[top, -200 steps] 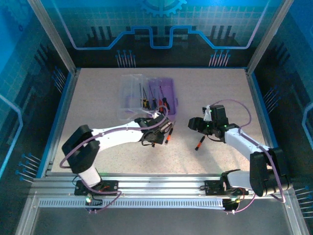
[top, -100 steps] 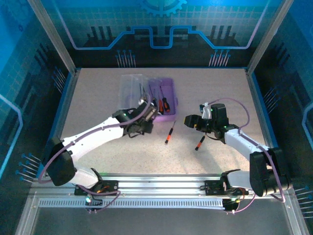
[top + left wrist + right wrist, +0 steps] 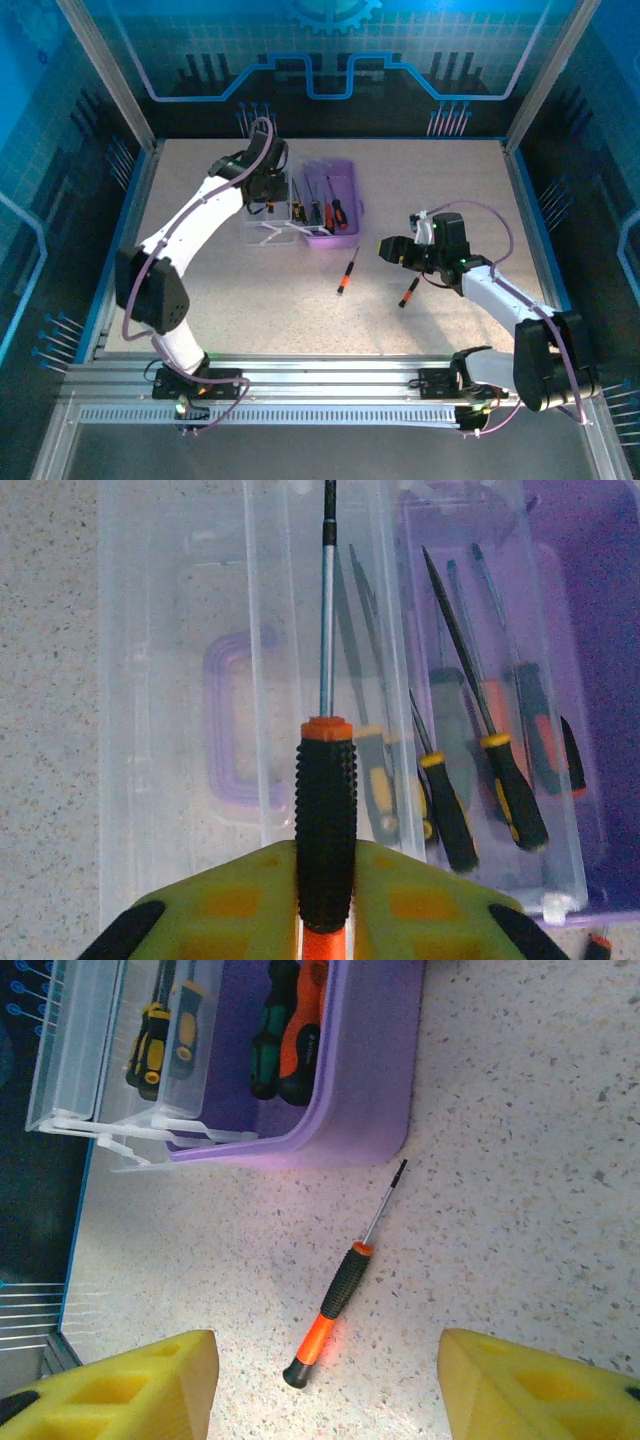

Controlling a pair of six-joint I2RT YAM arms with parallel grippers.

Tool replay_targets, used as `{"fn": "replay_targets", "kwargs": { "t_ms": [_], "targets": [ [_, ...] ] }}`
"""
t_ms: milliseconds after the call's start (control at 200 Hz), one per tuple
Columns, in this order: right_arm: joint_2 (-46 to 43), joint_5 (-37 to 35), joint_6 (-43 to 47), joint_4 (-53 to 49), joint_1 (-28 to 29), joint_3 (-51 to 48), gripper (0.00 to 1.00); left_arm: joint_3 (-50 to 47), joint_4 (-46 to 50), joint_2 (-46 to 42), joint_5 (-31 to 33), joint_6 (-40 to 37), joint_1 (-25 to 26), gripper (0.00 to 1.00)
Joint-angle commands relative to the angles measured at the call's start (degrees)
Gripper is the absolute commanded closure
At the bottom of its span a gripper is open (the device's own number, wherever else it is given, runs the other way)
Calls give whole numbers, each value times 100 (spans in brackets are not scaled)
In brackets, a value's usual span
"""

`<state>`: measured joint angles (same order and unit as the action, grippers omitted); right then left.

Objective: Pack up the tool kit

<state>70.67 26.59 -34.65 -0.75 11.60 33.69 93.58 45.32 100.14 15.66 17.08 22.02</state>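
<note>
The purple case (image 3: 345, 215) lies open at the table's back middle, its clear lid (image 3: 262, 228) folded out to the left. Several screwdrivers (image 3: 508, 780) lie inside the case (image 3: 600, 660). My left gripper (image 3: 326, 890) is shut on a black-and-orange screwdriver (image 3: 326, 820), whose shaft points out over the lid (image 3: 170, 680). From above, this gripper (image 3: 266, 198) hangs over the lid. My right gripper (image 3: 325, 1385) stands open over another orange-and-black screwdriver (image 3: 338, 1295) lying on the table just in front of the case (image 3: 370, 1090). Overhead, the right gripper (image 3: 385, 247) is right of that screwdriver (image 3: 347, 270).
A third loose screwdriver (image 3: 409, 291) lies on the table under the right arm's wrist. Metal frame posts and blue panels wall in the speckled table (image 3: 250, 300) on three sides.
The left arm swung from the table's middle up and back to the case lid, carrying a screwdriver. The right gripper barely moved.
</note>
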Motion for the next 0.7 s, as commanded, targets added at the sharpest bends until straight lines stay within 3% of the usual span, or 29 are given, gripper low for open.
{"fn": "replay_targets", "kwargs": {
  "t_ms": [0, 225, 695],
  "targets": [
    [-179, -130, 156, -268, 42, -3, 40, 566, 414, 410, -244, -210, -41, 82],
    [-399, -283, 292, -548, 34, -62, 42, 1061, 557, 1004, -362, -94, -106, 82],
    [-620, -418, 380, -762, 32, -117, 43, 940, 356, 1319, -673, 137, -215, 77]
  ]
}}
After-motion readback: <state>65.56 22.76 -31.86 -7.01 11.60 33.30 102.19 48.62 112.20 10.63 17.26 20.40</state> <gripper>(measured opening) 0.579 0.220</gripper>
